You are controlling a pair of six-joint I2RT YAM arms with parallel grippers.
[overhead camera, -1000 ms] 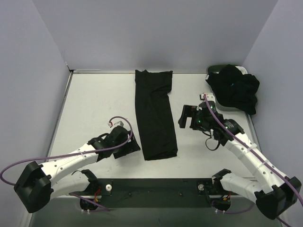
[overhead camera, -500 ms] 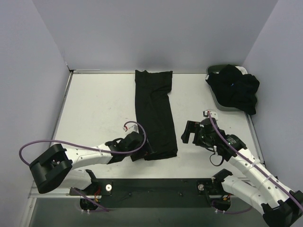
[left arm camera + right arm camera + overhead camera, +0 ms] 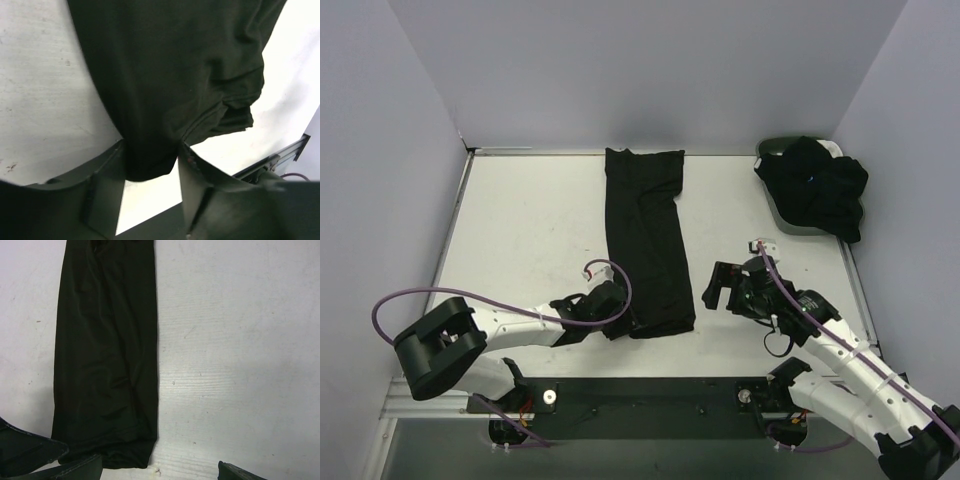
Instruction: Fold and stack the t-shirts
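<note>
Shirt (image 3: 648, 240) lies in the middle of the table (image 3: 520, 220) as a narrow folded strip, long axis running from far edge to near edge. Its near-left corner sits between the left gripper's (image 3: 623, 322) fingers (image 3: 197, 195). Cloth touches both, but I cannot tell whether the pinch is firm. Right gripper (image 3: 712, 285) hangs spread wide and empty, just right of the near-right corner, not touching. My judgement: the next fold runs along the long axis, near hem toward collar, so right needs its corner first. Other shirts (image 3: 820, 195) are heaped far right.

Basket (image 3: 771, 150) at 2 o'clock: mostly hidden beneath heaped t-shirts (image 3: 820, 195). Right hand (image 3: 157, 470): fingertips in full view, right of the shirt's near end.
</note>
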